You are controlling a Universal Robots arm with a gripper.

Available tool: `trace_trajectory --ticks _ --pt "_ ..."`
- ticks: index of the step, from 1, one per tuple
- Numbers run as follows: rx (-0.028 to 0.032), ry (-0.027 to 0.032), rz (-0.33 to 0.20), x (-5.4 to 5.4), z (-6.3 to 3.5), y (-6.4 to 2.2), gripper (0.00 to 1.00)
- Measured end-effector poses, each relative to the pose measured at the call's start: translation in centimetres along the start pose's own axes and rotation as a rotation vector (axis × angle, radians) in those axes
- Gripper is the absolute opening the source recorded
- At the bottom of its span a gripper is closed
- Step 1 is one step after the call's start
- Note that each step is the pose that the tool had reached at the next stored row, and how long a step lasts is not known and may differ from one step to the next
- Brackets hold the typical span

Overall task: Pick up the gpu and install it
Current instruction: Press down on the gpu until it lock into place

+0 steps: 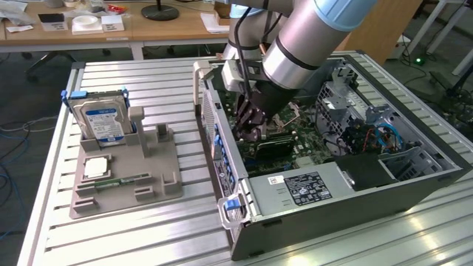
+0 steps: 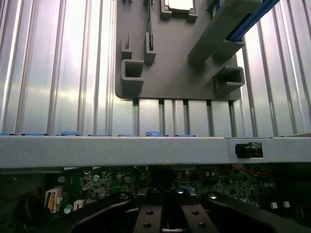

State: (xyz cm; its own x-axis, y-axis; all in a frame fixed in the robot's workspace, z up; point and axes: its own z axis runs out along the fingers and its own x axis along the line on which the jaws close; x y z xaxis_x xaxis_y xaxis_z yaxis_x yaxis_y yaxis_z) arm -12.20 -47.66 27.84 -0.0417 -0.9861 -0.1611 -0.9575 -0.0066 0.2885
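**Dark card low inside the open computer case**

Dark and flat, the gpu (image 1: 275,146) lies inside the computer case (image 1: 325,221), down against the green motherboard (image 1: 299,136) and directly under the arm's tool. In the exterior view its long axis runs from the gripper (image 1: 250,132) toward the exterior view's right and slightly upward in the picture, roughly parallel to the near side wall of the case. It appears as a thin, dark rectangle with a brownish-green strip along its lower edge. Its metal end bracket cannot be made out.

The gripper reaches down into the case at the card's end on the exterior view's left. Its jaws are clenched together. In the wrist view the black fingers (image 2: 148,218) stand side by side above the motherboard. Whether they pinch the card's edge cannot be told.

Outside the case, on the ribbed metal table (image 1: 148,233), a grey tray (image 1: 152,166) holds an upright hard drive (image 1: 103,123) and a narrow memory stick (image 1: 118,181).
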Motion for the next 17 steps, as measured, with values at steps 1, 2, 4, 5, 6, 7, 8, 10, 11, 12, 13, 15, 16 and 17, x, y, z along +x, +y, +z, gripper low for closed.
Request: trace_trajectory --ticks 1,2,4,5,6,7,8,10,11,12,13,15,16,17 --pt "-0.0002 -0.0007 0.0 -0.01 0.02 -0.08 0.1" --pt "-0.0001 -0.0031 0.0 -0.01 0.01 -0.22 0.1" --pt "0.0022 -0.0109 -0.005 -0.02 -0.03 -0.37 0.1" --pt "0.0086 -0.0125 -0.007 -0.02 -0.03 -0.38 0.1" --pt "0.0203 -0.0123 -0.012 -0.05 -0.03 -0.37 0.1" --pt "0.0364 -0.0115 -0.017 -0.09 -0.02 -0.38 0.1" --pt "0.0528 -0.0108 -0.022 -0.12 -0.02 -0.38 0.1" --pt "0.0879 -0.0098 -0.03 -0.12 -0.02 -0.38 0.1" --pt "0.1056 -0.0092 -0.034 -0.12 -0.01 -0.38 0.1" --pt "0.1231 -0.0086 -0.037 -0.12 -0.01 -0.38 0.1" --pt "0.1408 -0.0079 -0.041 -0.13 -0.01 -0.39 0.1" --pt "0.1771 -0.0067 -0.049 -0.13 0.0 -0.38 0.1" --pt "0.1946 -0.0061 -0.052 -0.13 -0.01 -0.38 0.1" --pt "0.2124 -0.005 -0.055 -0.13 0.0 -0.38 0.1"
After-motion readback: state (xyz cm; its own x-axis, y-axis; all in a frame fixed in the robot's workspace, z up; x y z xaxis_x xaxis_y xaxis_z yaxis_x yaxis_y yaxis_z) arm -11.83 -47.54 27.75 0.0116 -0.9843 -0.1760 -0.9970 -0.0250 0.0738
